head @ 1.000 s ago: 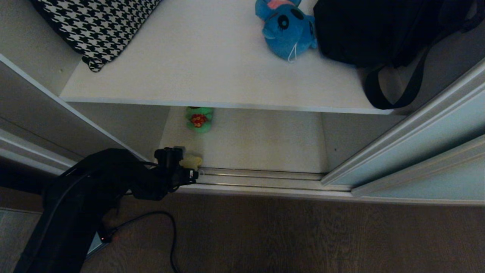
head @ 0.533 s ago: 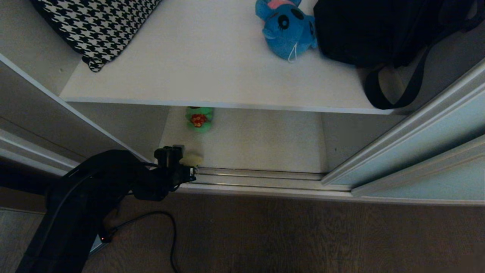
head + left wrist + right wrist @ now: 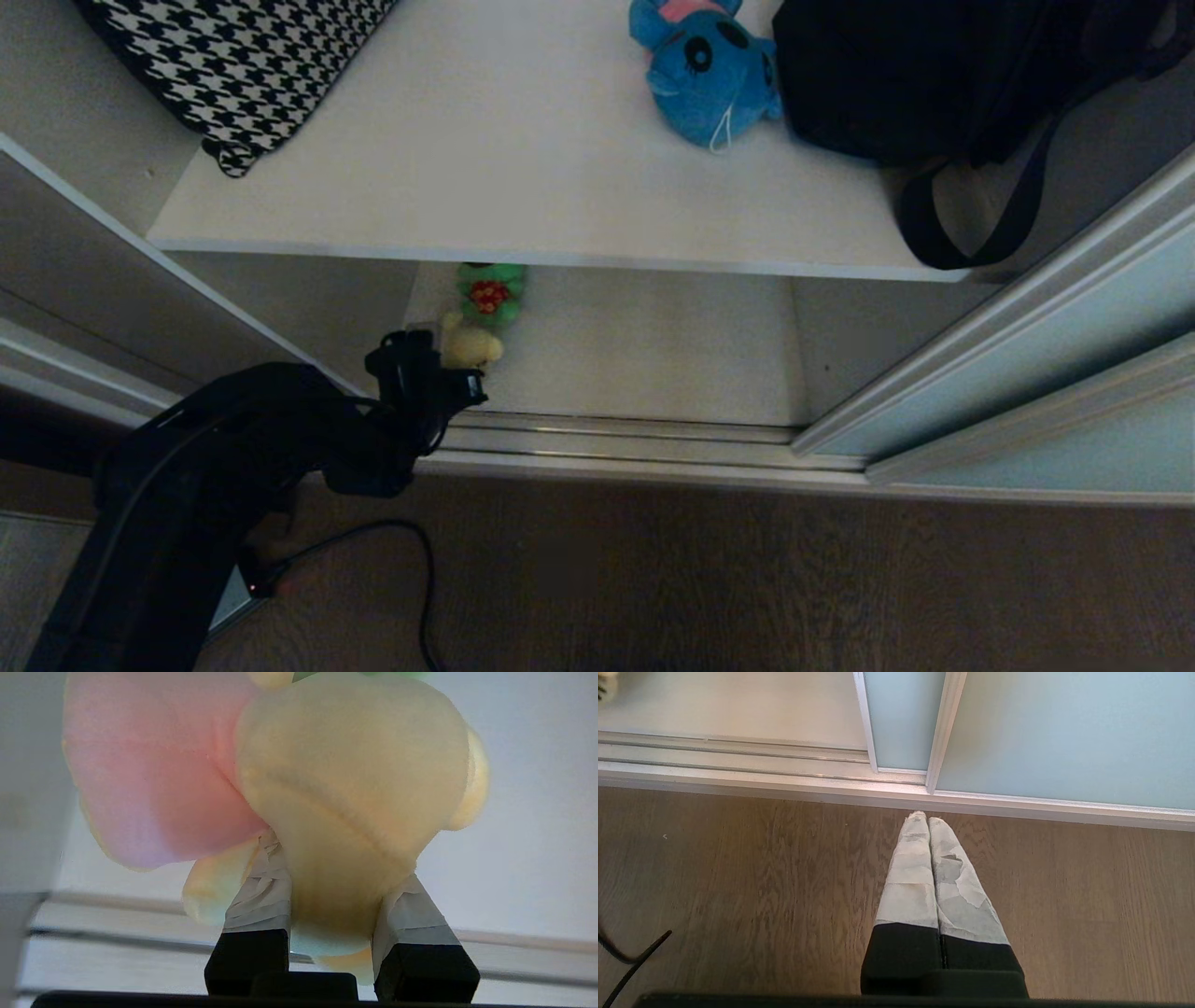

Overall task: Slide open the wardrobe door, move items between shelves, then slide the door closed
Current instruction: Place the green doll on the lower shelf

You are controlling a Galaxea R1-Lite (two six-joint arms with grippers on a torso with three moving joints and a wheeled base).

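My left gripper (image 3: 446, 366) is shut on the pale yellow plush (image 3: 470, 347), holding it just above the lower shelf (image 3: 653, 355) near its front left corner. In the left wrist view the yellow plush (image 3: 355, 788) with its pink part fills the picture, squeezed between the taped fingers (image 3: 261, 896) of the left gripper (image 3: 338, 858). A blue plush (image 3: 705, 70) lies on the upper shelf (image 3: 523, 187). The sliding wardrobe door (image 3: 1046, 355) stands slid to the right. My right gripper (image 3: 924, 817) is shut and empty over the wood floor, outside the head view.
A green plush (image 3: 492, 294) sits on the lower shelf just behind the yellow one. A black bag (image 3: 934, 75) and a houndstooth cushion (image 3: 233, 65) lie on the upper shelf. The metal door track (image 3: 653, 439) runs along the front; a black cable (image 3: 425, 579) lies on the floor.
The left gripper has closed on the yellow plush and raised it from the shelf's front edge by the track, bringing it close to the green plush. Nothing else moved.
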